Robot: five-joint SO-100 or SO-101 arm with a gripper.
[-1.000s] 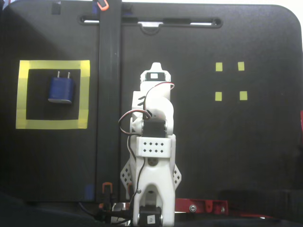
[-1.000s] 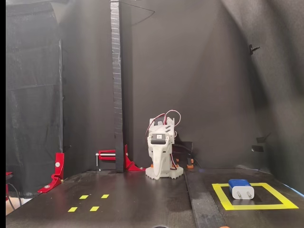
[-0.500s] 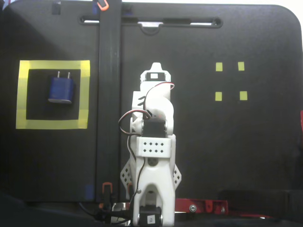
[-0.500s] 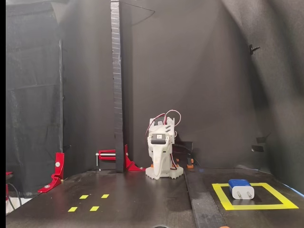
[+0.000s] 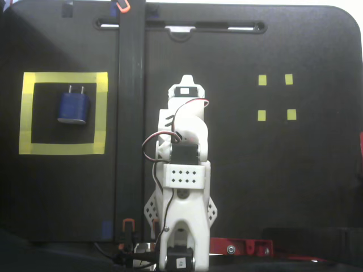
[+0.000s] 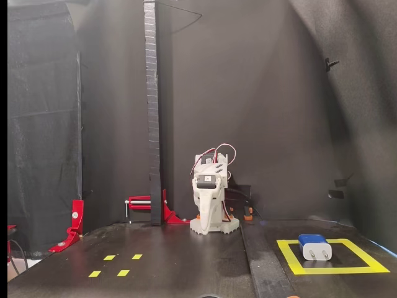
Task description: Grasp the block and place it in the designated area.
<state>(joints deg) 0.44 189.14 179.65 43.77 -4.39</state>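
The block, a dark blue plug adapter with its two prongs pointing toward the far side of the table in a fixed view, lies wholly inside the designated area, the yellow tape square. This suggests the placement is done. The arm is folded over its base, well apart from the block; its end effector holds nothing, but whether it is spread or pressed together I cannot tell.

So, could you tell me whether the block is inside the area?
Inside: the block lies within the area's tape in both fixed views.
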